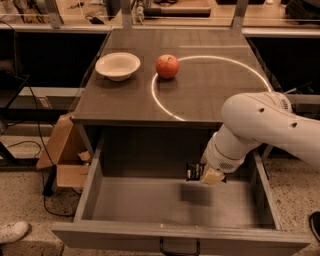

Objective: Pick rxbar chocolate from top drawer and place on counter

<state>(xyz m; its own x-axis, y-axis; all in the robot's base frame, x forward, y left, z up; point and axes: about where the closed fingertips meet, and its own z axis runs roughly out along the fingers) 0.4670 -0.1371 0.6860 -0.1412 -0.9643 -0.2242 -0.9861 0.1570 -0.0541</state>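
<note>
The top drawer stands pulled open below the counter, its dark handle at the front panel. My gripper hangs over the drawer's right half, under the white arm. It is shut on the rxbar chocolate, a small black wrapper with white lettering that sticks out to the left of the fingers. The bar is lifted above the drawer floor, and a blurred shadow lies below it. The counter carries a thin bright ring of light.
A white bowl and a red apple stand on the counter's far half. A cardboard box lies on the floor left of the drawer. A pale workbench runs along the back. A white shoe is at the lower left.
</note>
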